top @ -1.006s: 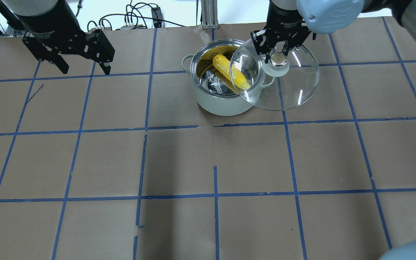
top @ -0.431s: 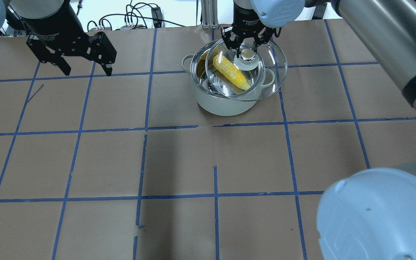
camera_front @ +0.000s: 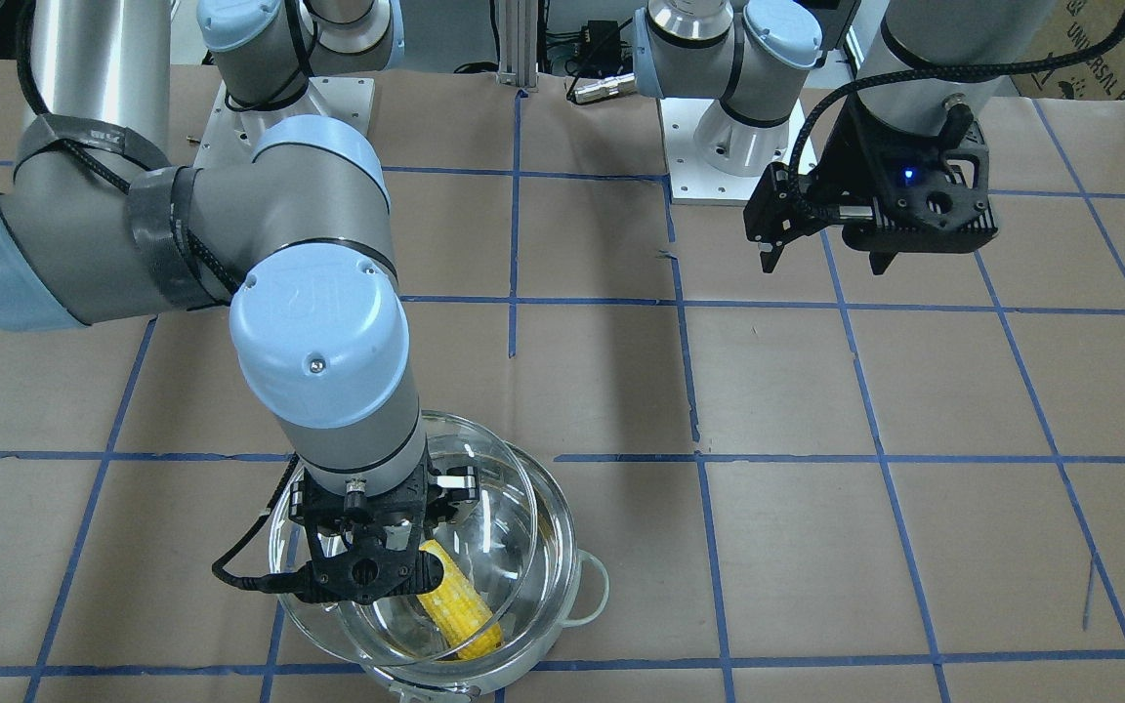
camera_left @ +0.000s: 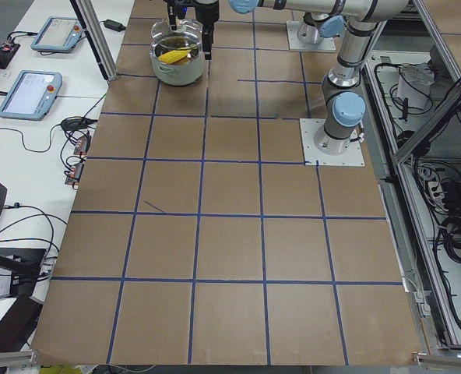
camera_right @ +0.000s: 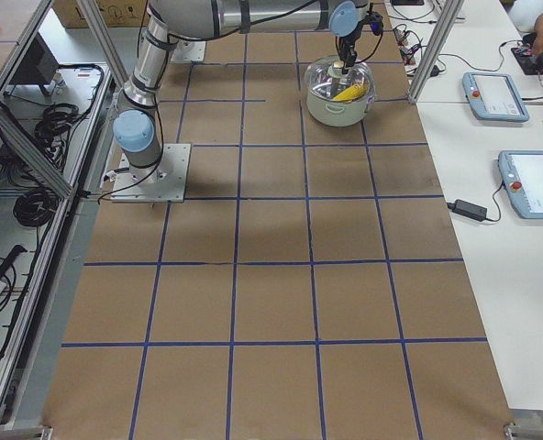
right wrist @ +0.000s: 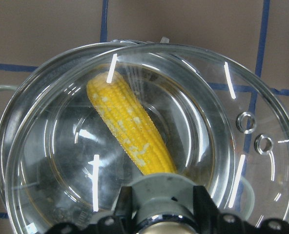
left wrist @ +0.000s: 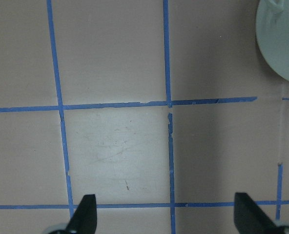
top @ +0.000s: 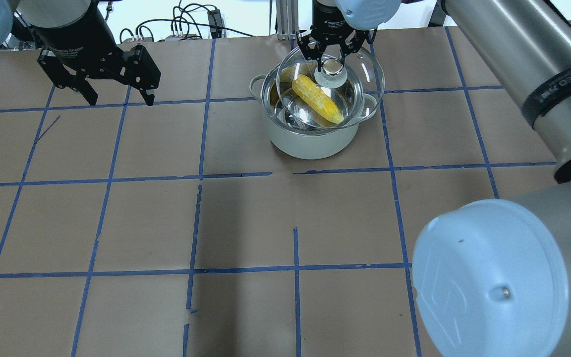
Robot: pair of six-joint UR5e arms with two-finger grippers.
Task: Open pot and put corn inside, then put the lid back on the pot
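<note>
Sliding over within the last second, the lid (top: 360,72), its knob clamped in the right gripper (top: 332,65), hangs off-centre above the pot (top: 310,144), with the corn (top: 316,99) beneath. The left gripper (top: 119,96) is spread and idle. Probably only centring and lowering remain.

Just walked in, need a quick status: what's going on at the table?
The right gripper holds the lid by its knob over the pot. The lid is off-centre from the pot's rim, so it is not seated yet. The corn already lies inside the pot. The left gripper hangs open over the table, well away from the pot, holding nothing.
</note>
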